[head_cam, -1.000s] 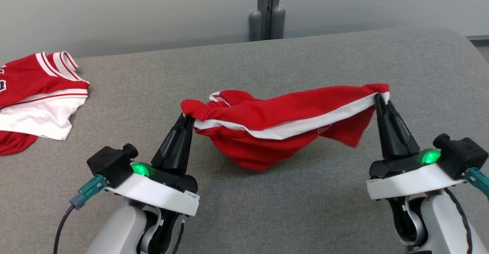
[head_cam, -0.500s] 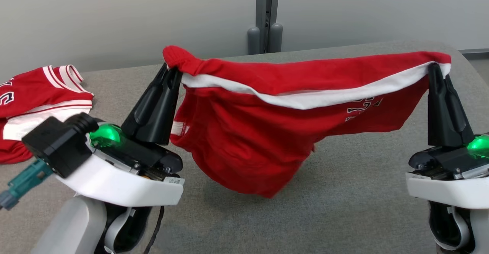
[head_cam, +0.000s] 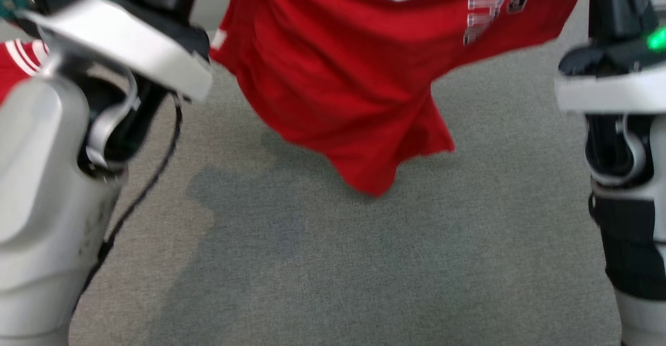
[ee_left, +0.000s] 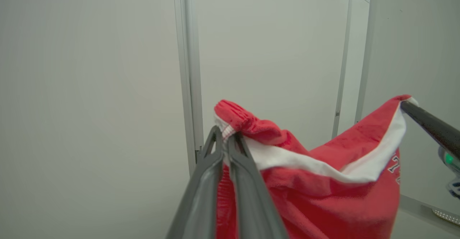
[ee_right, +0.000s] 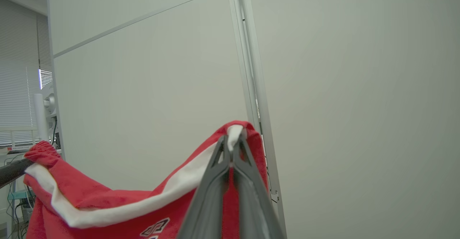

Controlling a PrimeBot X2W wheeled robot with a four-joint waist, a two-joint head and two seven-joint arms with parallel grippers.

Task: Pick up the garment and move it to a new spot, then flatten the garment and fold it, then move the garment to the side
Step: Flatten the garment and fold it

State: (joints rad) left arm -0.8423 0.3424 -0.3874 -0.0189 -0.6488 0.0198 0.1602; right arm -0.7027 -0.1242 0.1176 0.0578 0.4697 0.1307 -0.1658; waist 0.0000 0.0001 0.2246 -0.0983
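The garment (head_cam: pixel 343 75) is a red piece with a white band and white lettering. It hangs stretched between my two raised arms, its lowest corner dangling just above the grey table (head_cam: pixel 312 263). In the left wrist view my left gripper (ee_left: pixel 224 133) is shut on the bunched red and white edge of the garment (ee_left: pixel 323 196). In the right wrist view my right gripper (ee_right: pixel 231 140) is shut on the opposite end of the garment (ee_right: pixel 107 203), on its white band. The head view cuts off both sets of fingertips at its top edge.
A second red-and-white garment (head_cam: pixel 18 60) lies on the table at the far left, behind my left arm (head_cam: pixel 47 179). My right arm (head_cam: pixel 624 153) stands at the right edge. Pale wall panels (ee_left: pixel 269 52) rise behind the table.
Both arms have lifted the garment from sagging on the table to hanging high in the air, stretched wider between them. The head view has shifted as well.
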